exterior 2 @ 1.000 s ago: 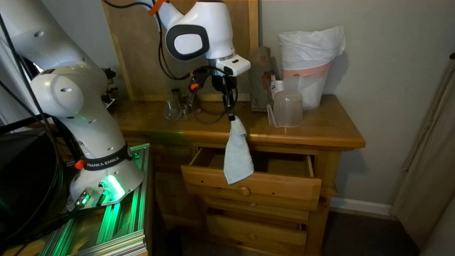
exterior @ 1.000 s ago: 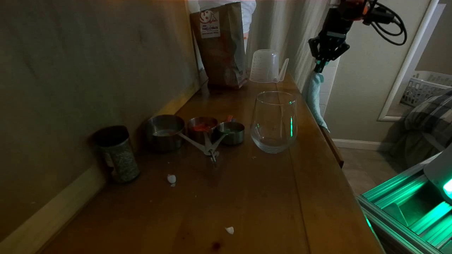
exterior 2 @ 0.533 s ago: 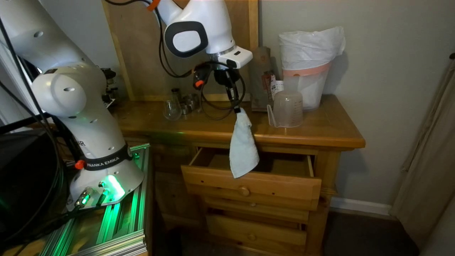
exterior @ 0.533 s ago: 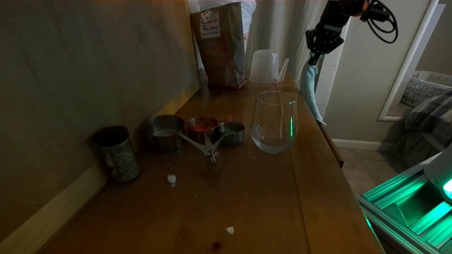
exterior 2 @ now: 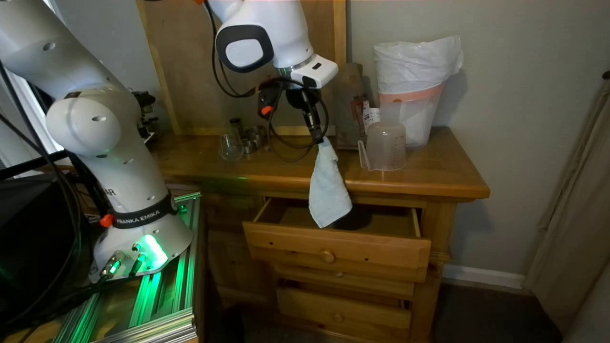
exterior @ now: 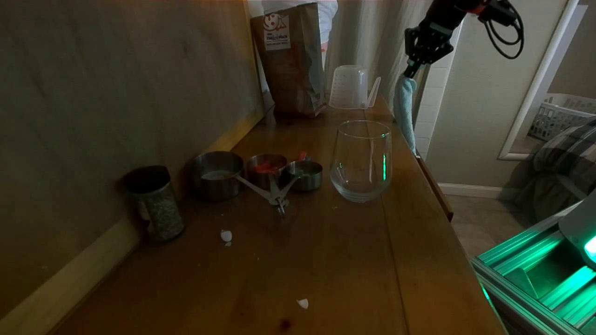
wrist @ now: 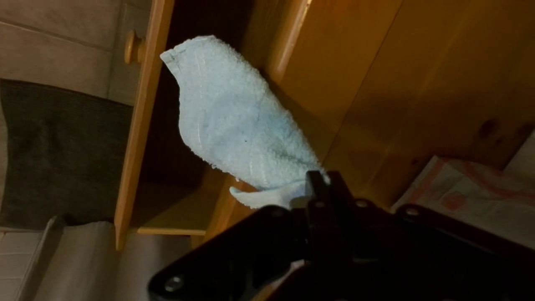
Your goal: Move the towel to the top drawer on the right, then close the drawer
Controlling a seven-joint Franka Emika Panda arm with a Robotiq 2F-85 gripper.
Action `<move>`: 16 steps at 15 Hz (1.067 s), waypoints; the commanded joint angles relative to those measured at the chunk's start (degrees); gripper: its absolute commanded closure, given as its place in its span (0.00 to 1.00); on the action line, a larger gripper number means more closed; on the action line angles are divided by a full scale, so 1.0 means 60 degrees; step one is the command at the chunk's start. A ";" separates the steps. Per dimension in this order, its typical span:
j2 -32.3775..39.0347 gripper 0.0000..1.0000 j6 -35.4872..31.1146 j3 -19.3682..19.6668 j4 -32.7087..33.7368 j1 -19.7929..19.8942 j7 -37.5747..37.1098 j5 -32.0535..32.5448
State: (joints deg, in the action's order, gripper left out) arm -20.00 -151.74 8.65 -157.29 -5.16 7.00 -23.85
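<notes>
Black two-finger gripper (exterior 2: 318,138) all but closed, pinching one end of pale blue-grey terry towel (exterior 2: 329,193); towel lifted over past second, lower edge no longer overlapping front of pulled-out wooden top drawer (exterior 2: 355,250); hangs over its opening; letting it drop in seems next.

We find, in an exterior view, the smooth white jointed arm (exterior 2: 126,171) rising from its white, black-banded base (exterior 2: 128,250) and passing out at the top edge. Its rounded white wrist (exterior 2: 288,38) stands above the black two-fingered hand (exterior 2: 318,138). We record that hand pointing downward, slightly tilted, its slim black fingers (wrist: 339,190) closed together.
</notes>
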 commanded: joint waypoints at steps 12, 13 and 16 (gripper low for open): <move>0.1549 0.69 -0.0008 0.0887 -0.0030 0.0108 0.2051 -0.1528; 0.1662 0.64 -0.0015 0.0802 -0.0033 0.0168 0.1980 -0.1434; 0.1924 0.42 -0.0040 0.0546 -0.0035 0.0306 0.1810 -0.1211</move>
State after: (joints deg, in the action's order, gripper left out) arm -10.05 -151.73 14.04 -157.53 -5.07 17.94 -32.14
